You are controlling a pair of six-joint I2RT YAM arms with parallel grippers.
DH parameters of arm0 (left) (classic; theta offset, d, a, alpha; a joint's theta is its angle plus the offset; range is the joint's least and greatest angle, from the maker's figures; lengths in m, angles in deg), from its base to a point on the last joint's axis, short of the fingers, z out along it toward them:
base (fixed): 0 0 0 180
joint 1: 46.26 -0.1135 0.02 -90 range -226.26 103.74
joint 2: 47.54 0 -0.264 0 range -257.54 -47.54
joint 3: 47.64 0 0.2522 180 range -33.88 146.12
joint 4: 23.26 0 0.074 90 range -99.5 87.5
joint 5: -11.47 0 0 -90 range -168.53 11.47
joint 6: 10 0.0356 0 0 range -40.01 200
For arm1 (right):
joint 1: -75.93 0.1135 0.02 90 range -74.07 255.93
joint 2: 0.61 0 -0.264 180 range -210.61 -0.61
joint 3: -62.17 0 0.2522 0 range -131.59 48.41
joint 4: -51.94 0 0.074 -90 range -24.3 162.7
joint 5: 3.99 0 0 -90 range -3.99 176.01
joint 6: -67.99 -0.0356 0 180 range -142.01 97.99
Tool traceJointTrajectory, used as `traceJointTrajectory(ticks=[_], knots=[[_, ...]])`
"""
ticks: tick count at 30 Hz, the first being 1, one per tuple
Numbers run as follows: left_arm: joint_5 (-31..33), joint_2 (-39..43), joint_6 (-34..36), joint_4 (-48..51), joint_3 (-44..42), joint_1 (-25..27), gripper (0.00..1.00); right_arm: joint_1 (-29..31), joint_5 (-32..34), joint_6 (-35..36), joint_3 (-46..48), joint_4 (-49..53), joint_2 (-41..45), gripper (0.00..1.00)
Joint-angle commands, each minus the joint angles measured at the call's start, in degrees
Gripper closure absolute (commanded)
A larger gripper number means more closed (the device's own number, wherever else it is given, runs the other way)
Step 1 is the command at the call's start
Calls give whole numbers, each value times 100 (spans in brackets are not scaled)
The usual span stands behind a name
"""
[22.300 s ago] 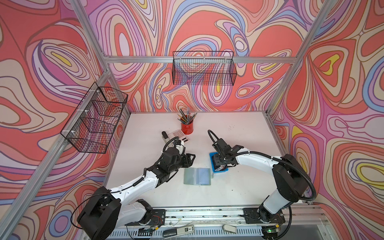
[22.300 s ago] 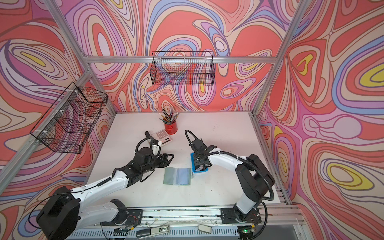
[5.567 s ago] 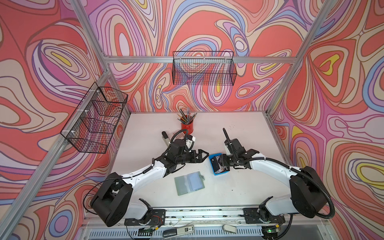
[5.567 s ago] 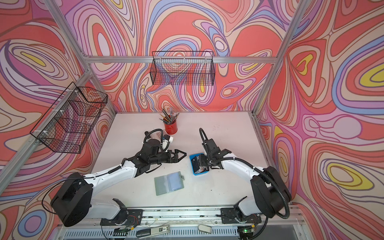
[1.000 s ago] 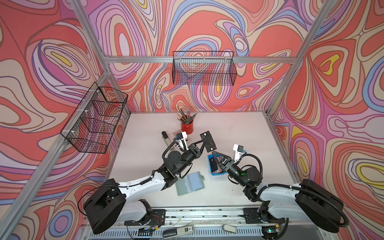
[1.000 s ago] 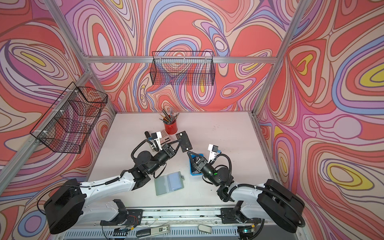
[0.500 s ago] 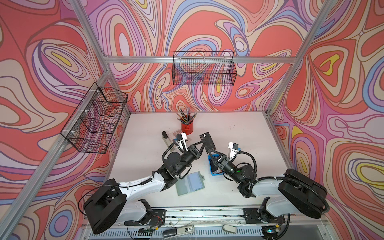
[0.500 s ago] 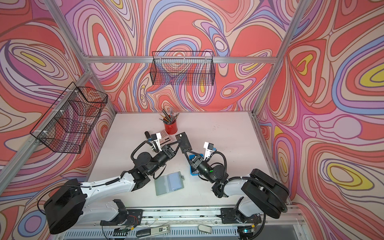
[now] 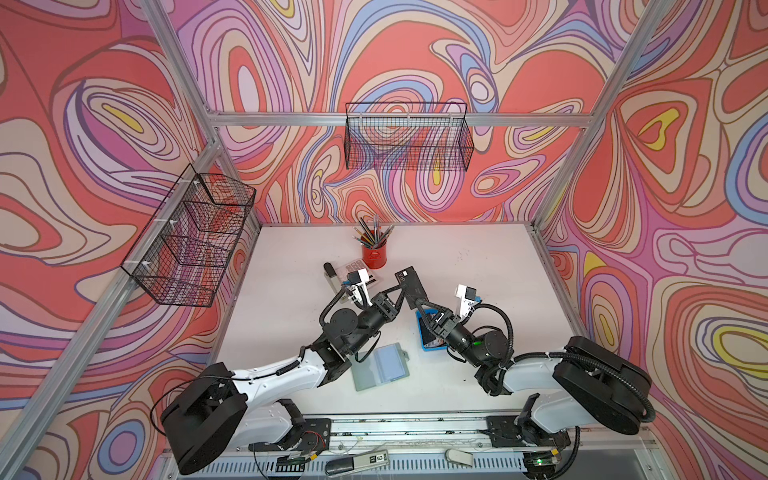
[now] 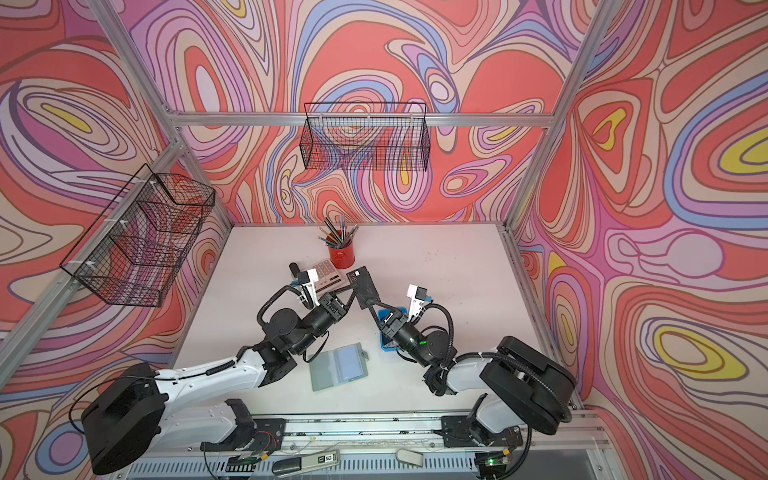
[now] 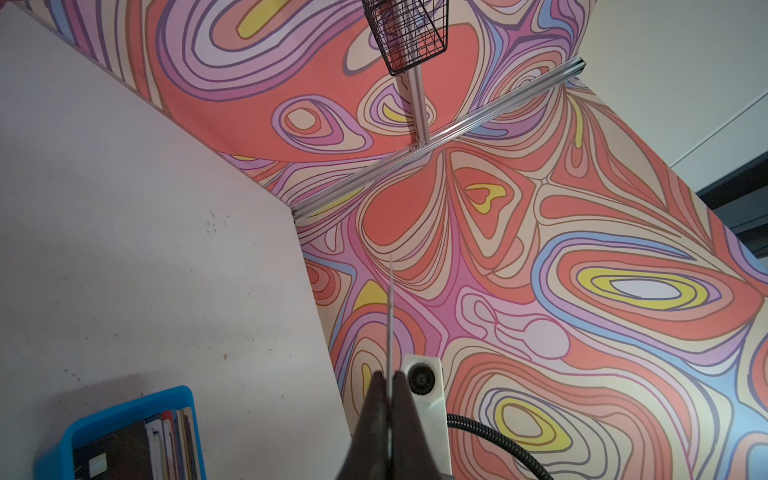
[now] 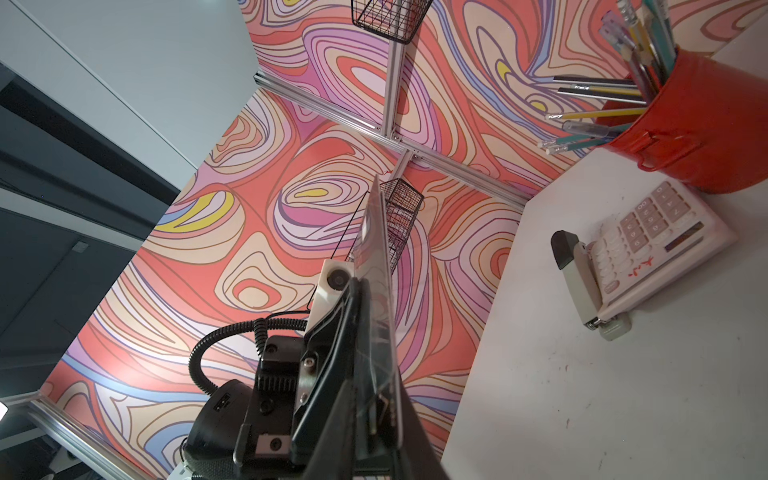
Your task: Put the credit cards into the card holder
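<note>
Credit card, 1 black, pinched midair by L hand + R hand.

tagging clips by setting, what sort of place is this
Probably a robotics lab test cell mocked up as a desk: aluminium frame with printed walls, two robot arms on a base rail, and a pencil cup and calculator as props.
</note>
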State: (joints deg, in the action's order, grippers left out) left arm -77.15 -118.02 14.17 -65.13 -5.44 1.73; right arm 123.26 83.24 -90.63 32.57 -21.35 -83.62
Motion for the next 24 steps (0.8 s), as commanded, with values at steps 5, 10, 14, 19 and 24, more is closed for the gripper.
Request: traceJointTrajectory(ticks=[5, 10, 14, 19, 24], knots=[[-132, -120, -80, -532, 57, 16, 100, 29, -41, -72, -79, -225, 29, 95], [-41, -81, -39, -459, 33, 15, 100, 26, 4, -81, -10, -92, 144, 100], [-83, -63, 59, -404, 5, 14, 83, 22, 110, -74, 145, 293, 443, 100], [-176, -133, 204, -463, -40, 12, 57, 22, 189, -9, 347, 1346, 1088, 100], [-241, -190, 378, -465, 22, -17, 49, 26, 243, 20, 674, 1802, 1692, 100]])
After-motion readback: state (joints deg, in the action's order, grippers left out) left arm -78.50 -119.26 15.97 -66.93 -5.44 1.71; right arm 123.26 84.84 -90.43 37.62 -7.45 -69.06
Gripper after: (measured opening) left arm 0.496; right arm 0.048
